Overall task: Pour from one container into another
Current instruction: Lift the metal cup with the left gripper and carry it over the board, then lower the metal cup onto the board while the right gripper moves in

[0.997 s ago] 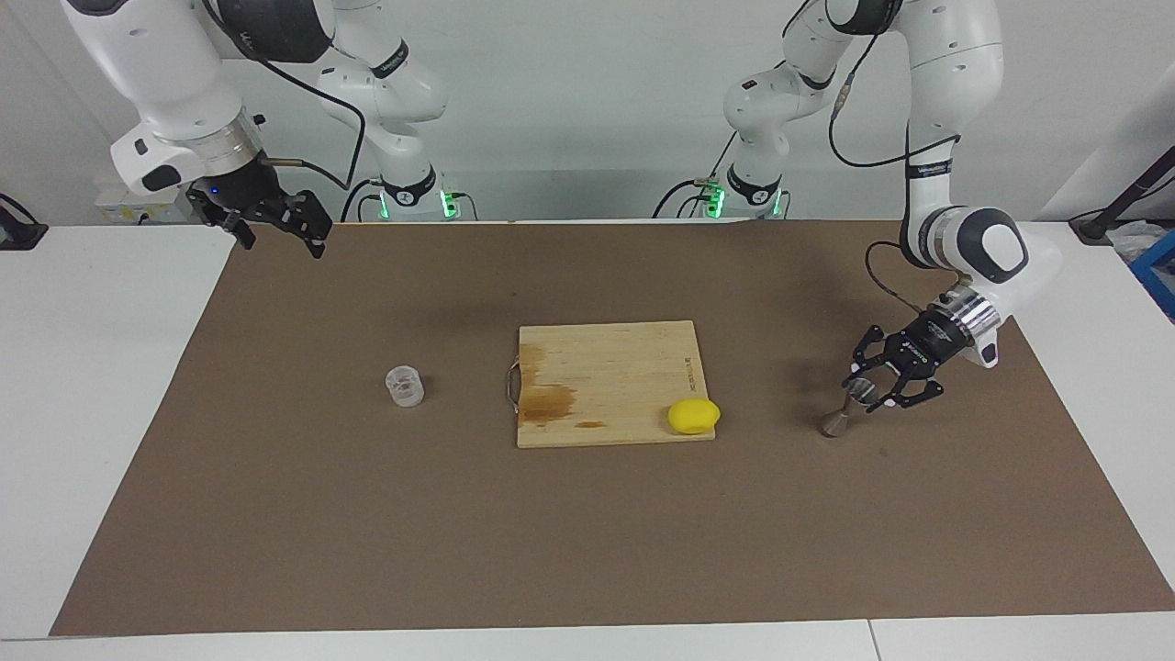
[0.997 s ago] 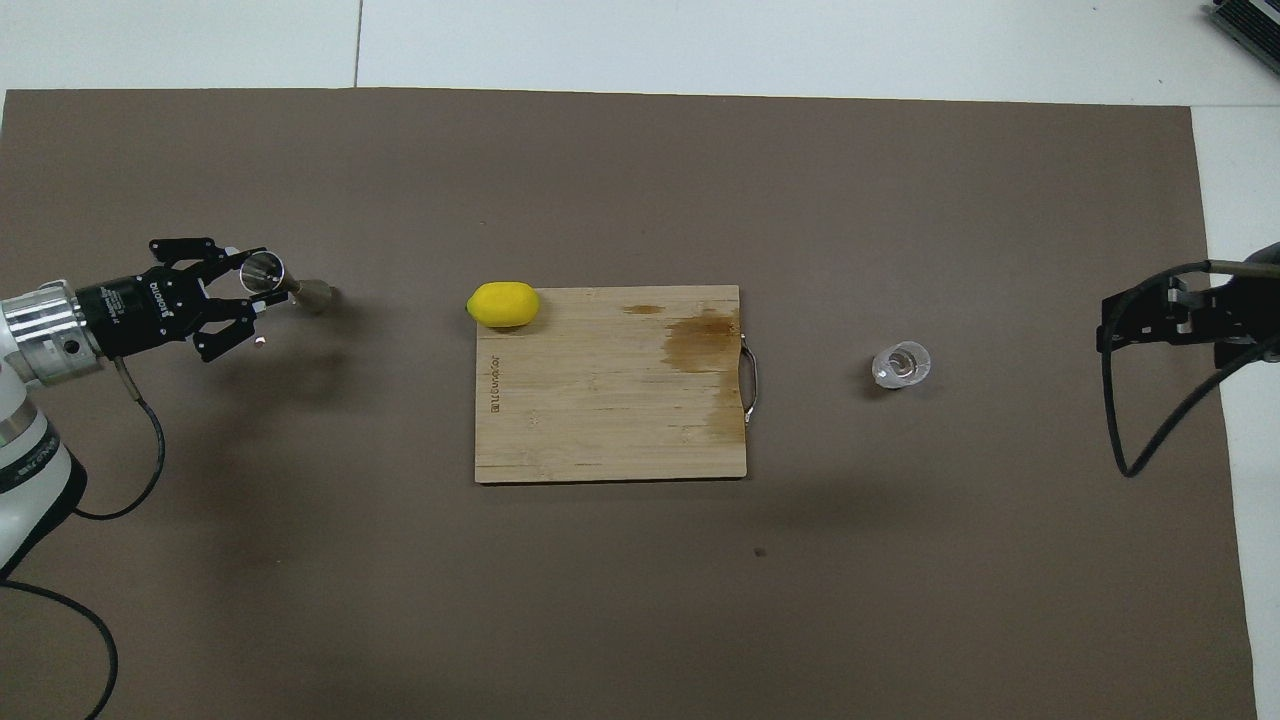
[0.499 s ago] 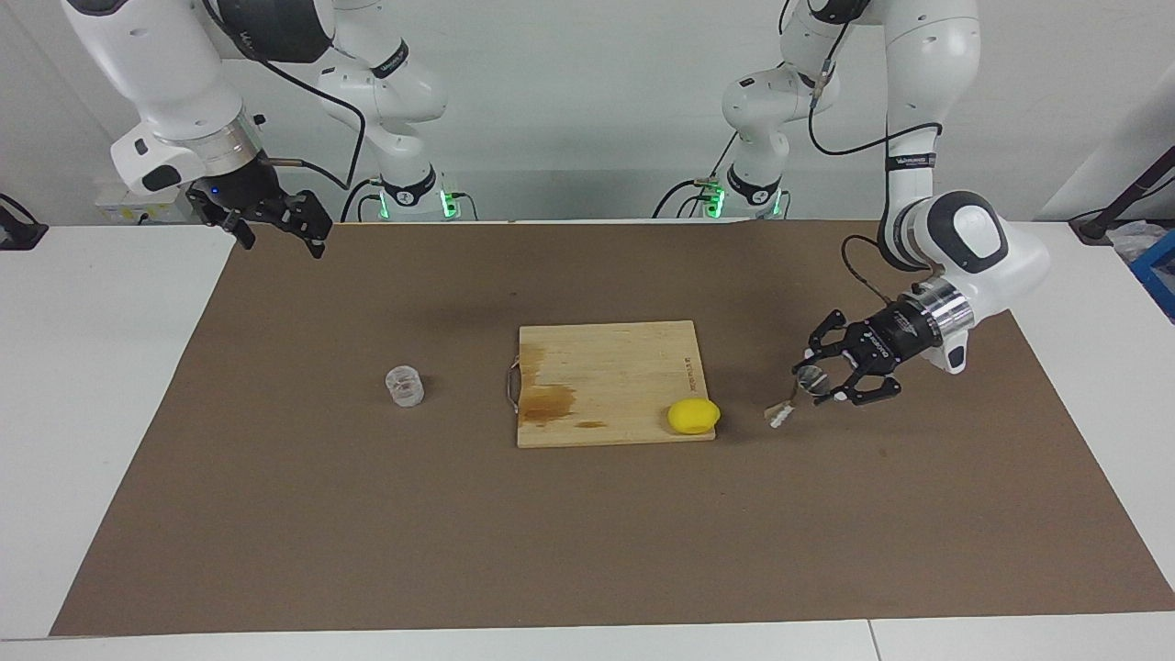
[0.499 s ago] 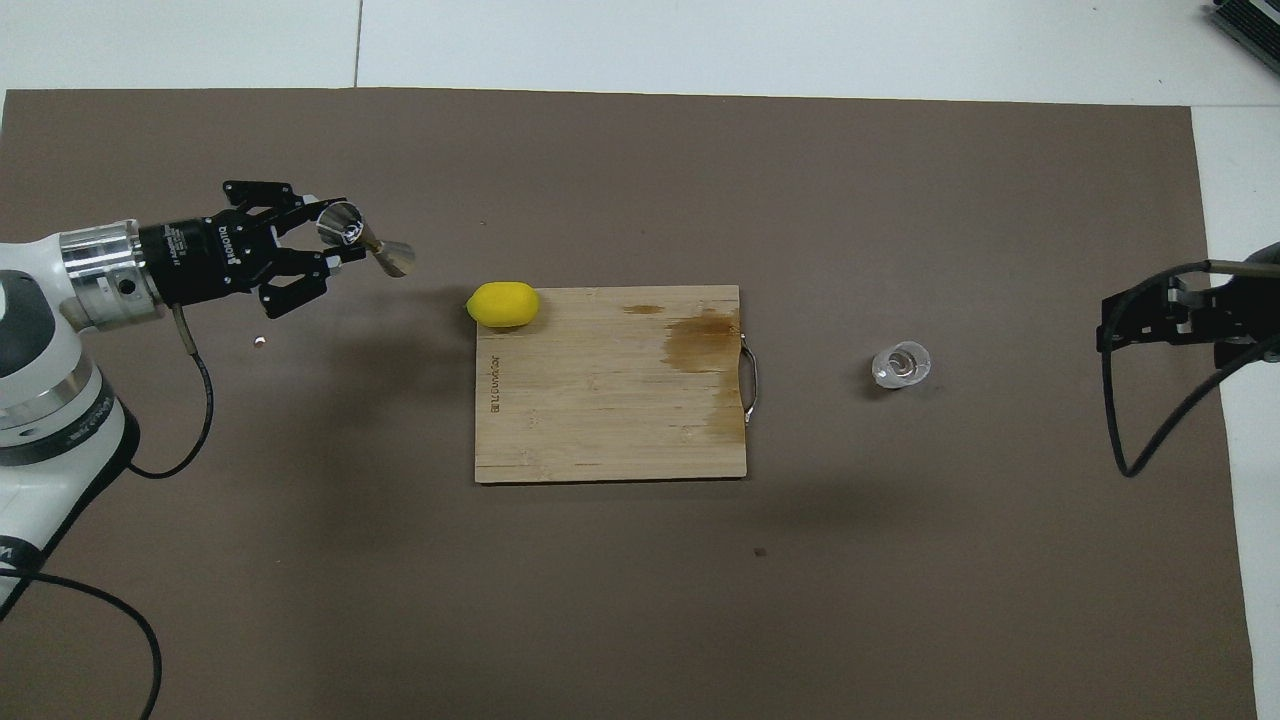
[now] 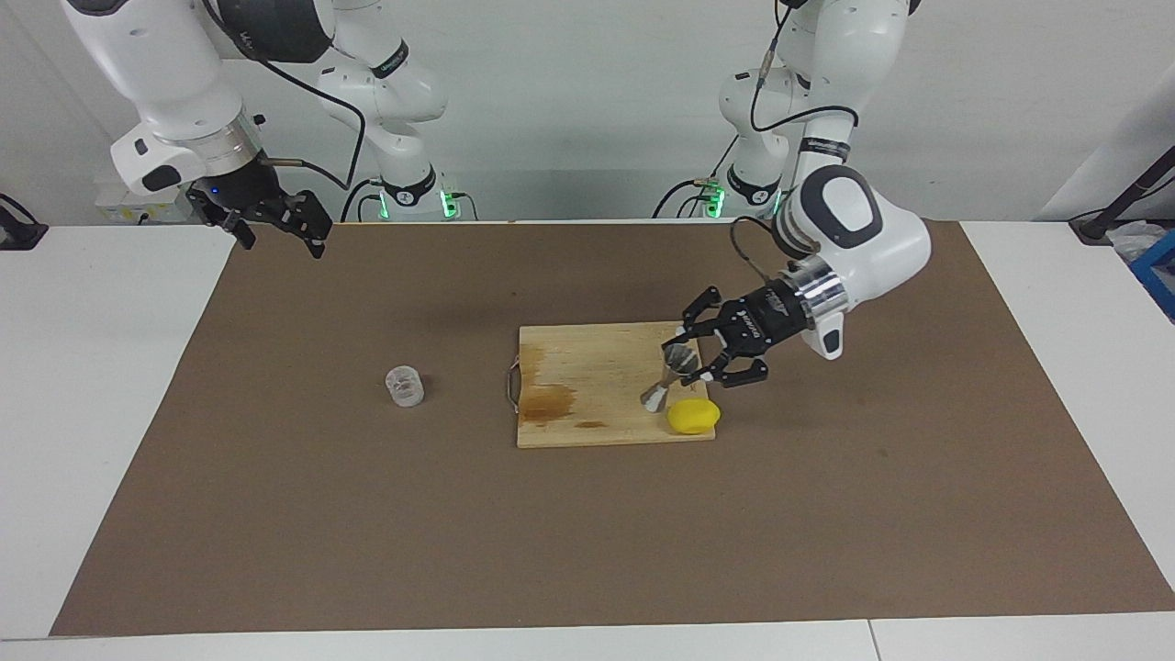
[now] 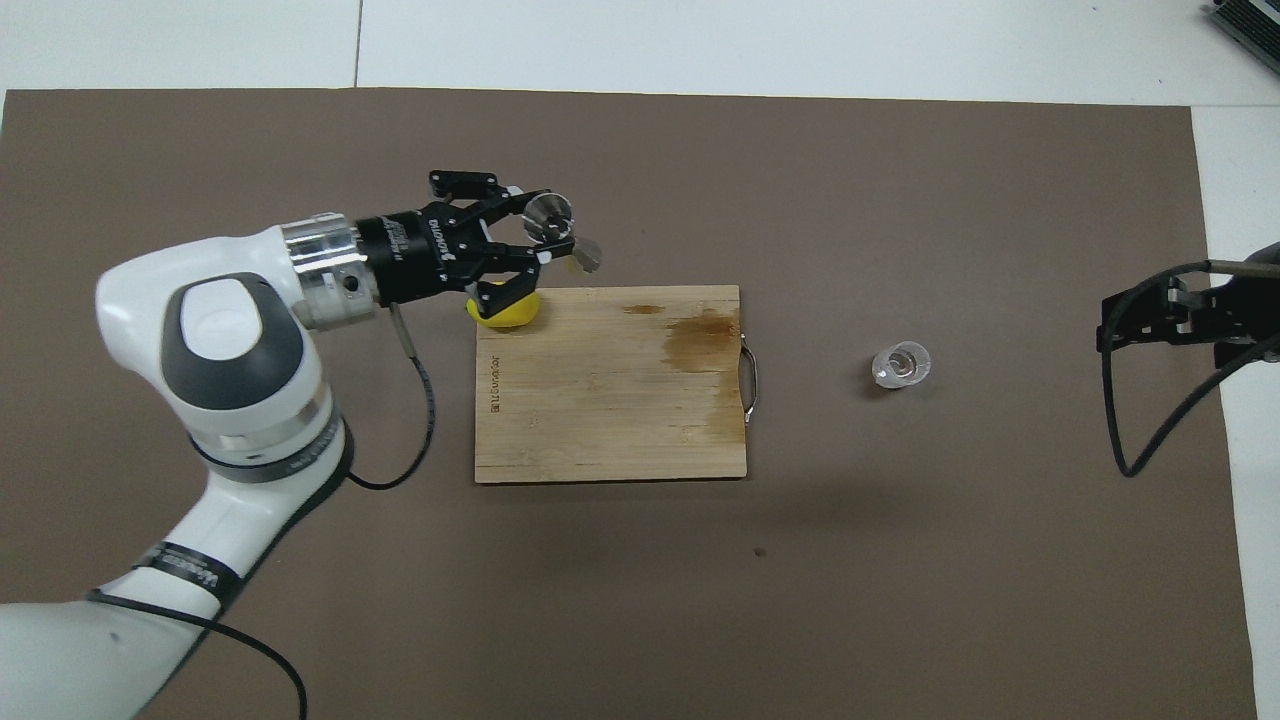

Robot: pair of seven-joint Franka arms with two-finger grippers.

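My left gripper (image 5: pixel 687 356) (image 6: pixel 548 228) is shut on the upper cone of the silver metal jigger (image 5: pixel 668 372) (image 6: pixel 572 246). It carries the jigger tilted in the air over the corner of the wooden cutting board (image 5: pixel 597 363) where the lemon lies. The small clear cup (image 5: pixel 404 386) (image 6: pixel 901 364) stands upright on the brown mat, between the board's handle and the right arm's end of the table. My right gripper (image 5: pixel 283 237) (image 6: pixel 1108 330) waits open and holds nothing, raised over the mat's edge at that end.
A yellow lemon (image 5: pixel 693 416) (image 6: pixel 508 312) lies on the board's corner, partly under my left gripper in the overhead view. The board (image 6: pixel 610 400) has a dark stain near its metal handle (image 5: pixel 510 393). The brown mat (image 5: pixel 367 532) covers most of the white table.
My left arm has lifted the jigger off the mat and swung it from its own end of the table to above the board's lemon corner. The right arm and cup have not moved.
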